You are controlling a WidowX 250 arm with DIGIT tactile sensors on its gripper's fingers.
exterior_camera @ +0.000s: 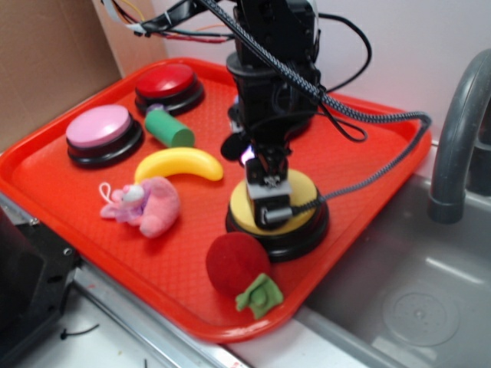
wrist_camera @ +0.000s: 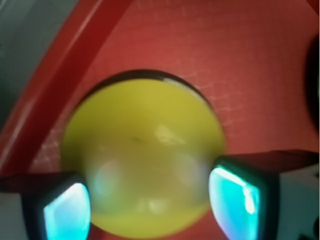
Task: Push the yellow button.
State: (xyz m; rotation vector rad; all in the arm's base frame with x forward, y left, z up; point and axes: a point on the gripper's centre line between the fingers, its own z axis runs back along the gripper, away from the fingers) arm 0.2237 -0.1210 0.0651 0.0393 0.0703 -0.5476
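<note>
One button matters here: the yellow button (exterior_camera: 278, 205), sitting toward 4 o'clock on the red tray (exterior_camera: 368, 157), with the red ball (exterior_camera: 236, 261) just beside it at 7 o'clock and the banana (exterior_camera: 179, 163) at about 10 o'clock. In the exterior view the arm (exterior_camera: 270, 69) stands nearly vertical, wrist pointing straight down, and the gripper (exterior_camera: 268, 201) sits over the dome, still a little above it. The press looks to be close at hand; the next move likely calls for a short, straight downward push.

In the wrist view the yellow button (wrist_camera: 145, 160) fills the centre, blurred. The fingers (wrist_camera: 235, 195) stand apart at 4 and 8 o'clock, spread wide and holding nothing.
</note>
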